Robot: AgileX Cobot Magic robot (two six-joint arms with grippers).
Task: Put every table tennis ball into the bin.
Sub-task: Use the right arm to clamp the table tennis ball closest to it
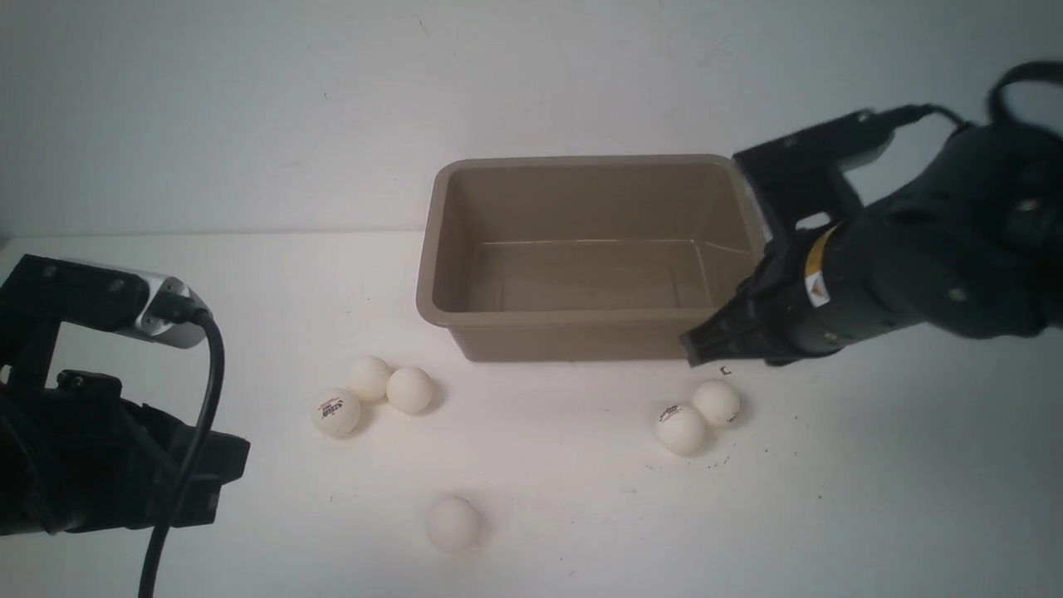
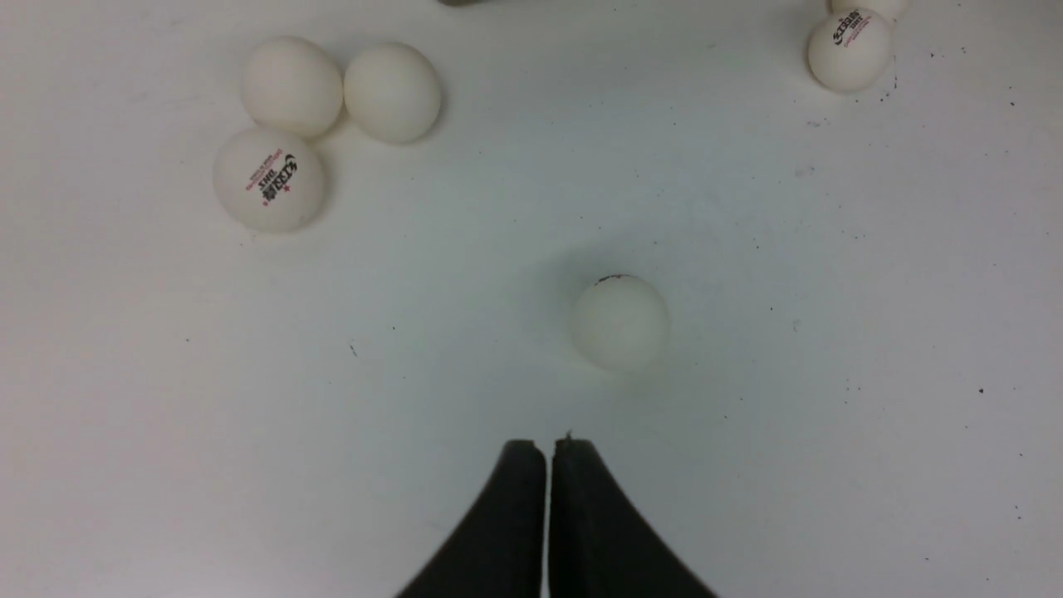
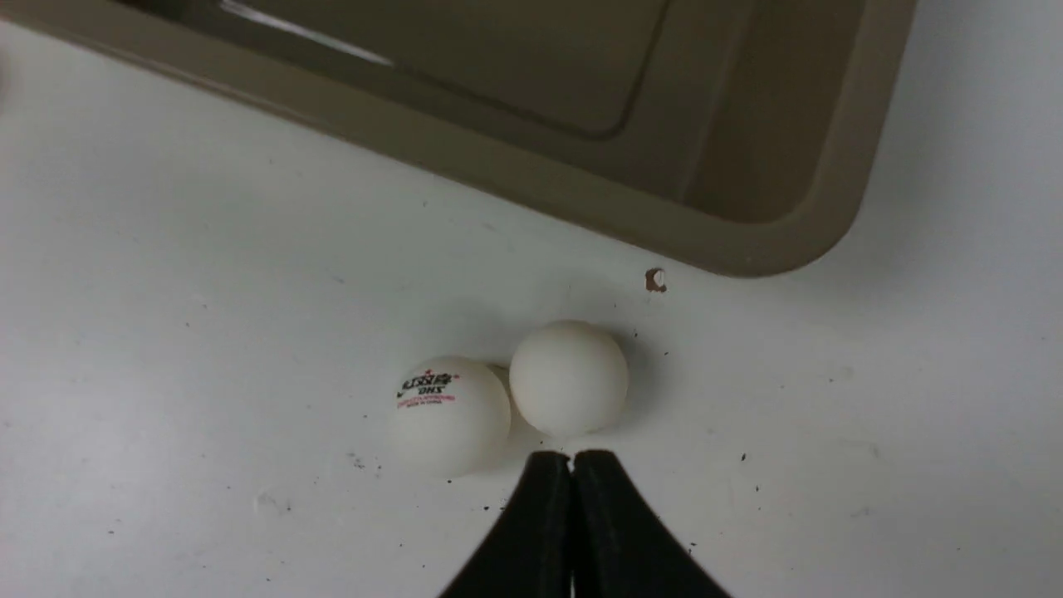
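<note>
The taupe bin (image 1: 581,336) stands at the middle back of the white table, and nothing shows inside it. Several cream-white table tennis balls lie in front of it. Three form a cluster at the left (image 1: 369,378) (image 1: 409,389) (image 1: 337,412), one lies alone nearer the front (image 1: 453,524), and two touch at the right (image 1: 715,402) (image 1: 681,428). My right gripper (image 3: 571,457) is shut and empty, hanging just above the right pair (image 3: 569,378) by the bin's near right corner (image 3: 772,257). My left gripper (image 2: 548,444) is shut and empty, a short way from the lone ball (image 2: 619,322).
A small brown chip (image 3: 655,280) lies on the table between the right pair and the bin. Dark specks dot the surface around it. A black cable (image 1: 199,415) loops off my left wrist at the front left. A white wall rises behind the bin.
</note>
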